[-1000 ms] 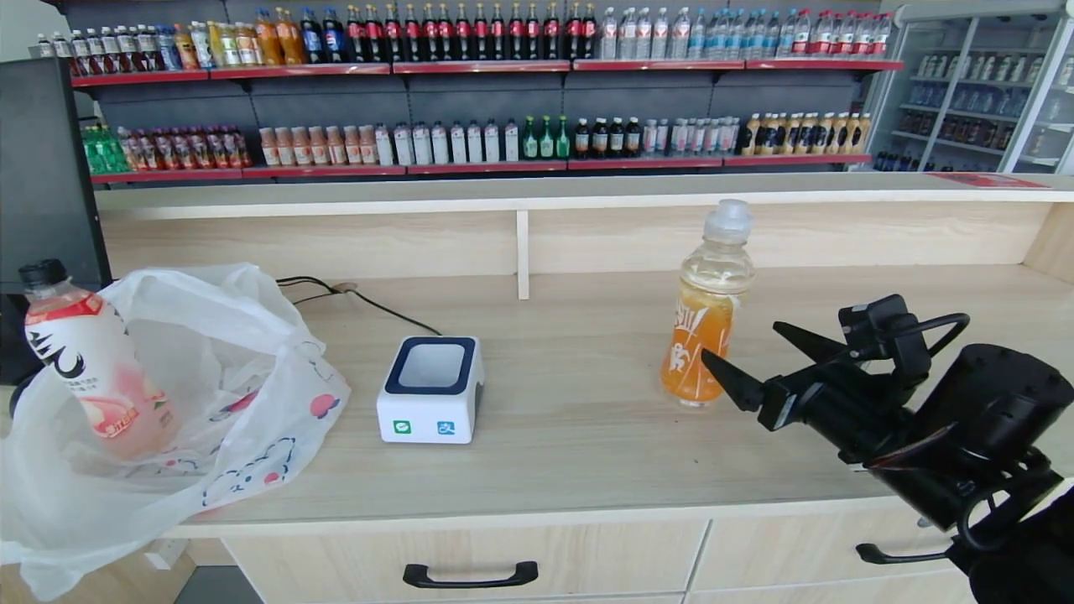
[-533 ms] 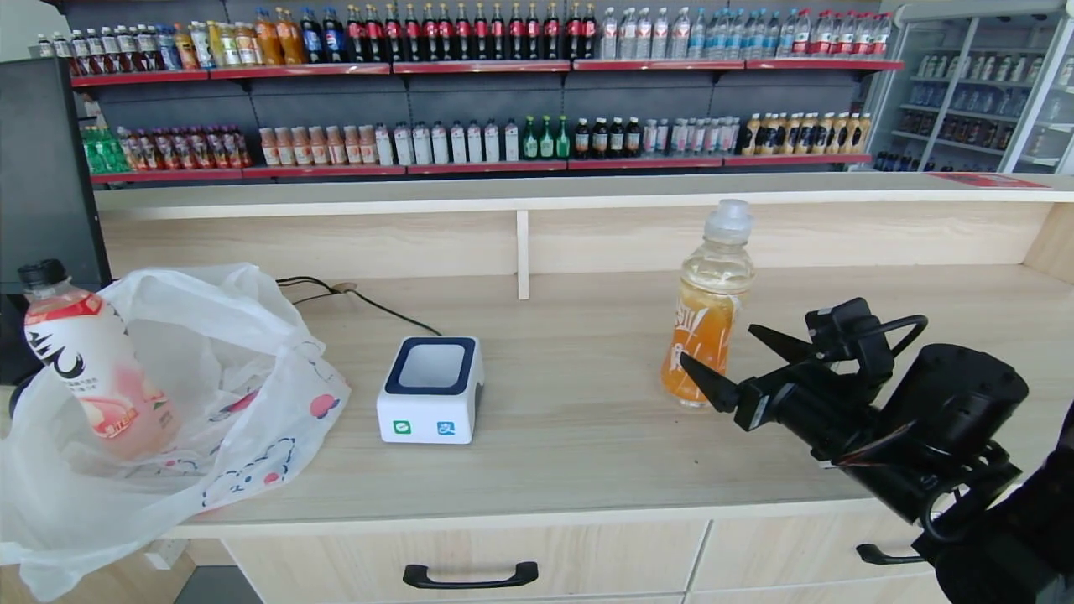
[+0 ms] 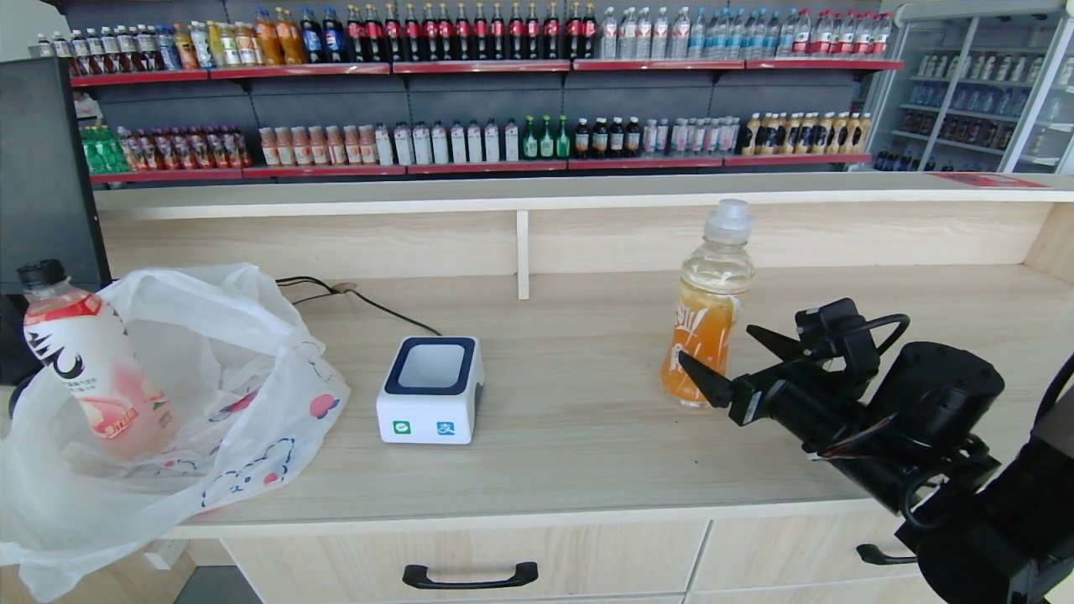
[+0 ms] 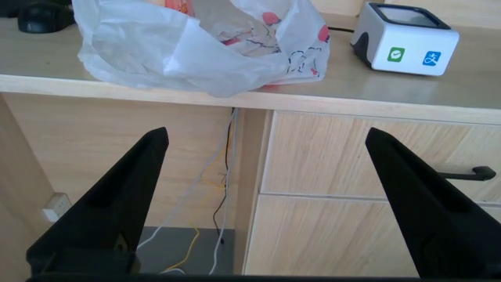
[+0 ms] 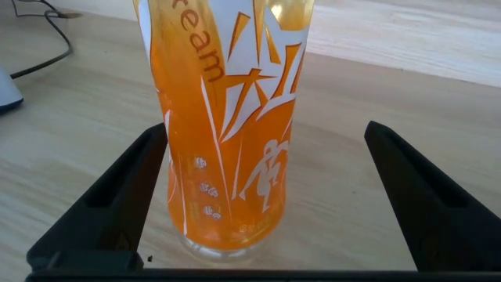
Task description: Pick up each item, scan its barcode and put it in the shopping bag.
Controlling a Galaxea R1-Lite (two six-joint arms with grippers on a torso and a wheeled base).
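An orange drink bottle (image 3: 709, 315) with a clear cap stands upright on the wooden counter (image 3: 587, 436), right of centre. My right gripper (image 3: 728, 359) is open just to its right, fingertips level with the bottle's lower half, one finger in front of its base. Close up, the orange bottle (image 5: 231, 117) stands between the open fingers (image 5: 109, 207), untouched. A white barcode scanner (image 3: 432, 387) sits mid-counter. The white plastic shopping bag (image 3: 193, 394) lies at the left with a pink drink bottle (image 3: 88, 361) standing in it. My left gripper (image 4: 262, 204) is open below the counter edge, facing the drawers.
A black cable (image 3: 361, 302) runs from the back wall toward the scanner. A raised back ledge (image 3: 587, 197) borders the counter. Drawer fronts with black handles (image 3: 470, 575) lie under the counter. A dark monitor (image 3: 42, 176) stands at the far left. Shelves of bottles fill the background.
My right gripper has moved left and slightly forward, closing in on the orange bottle with its fingers still open. The bottle, scanner and bag have not moved.
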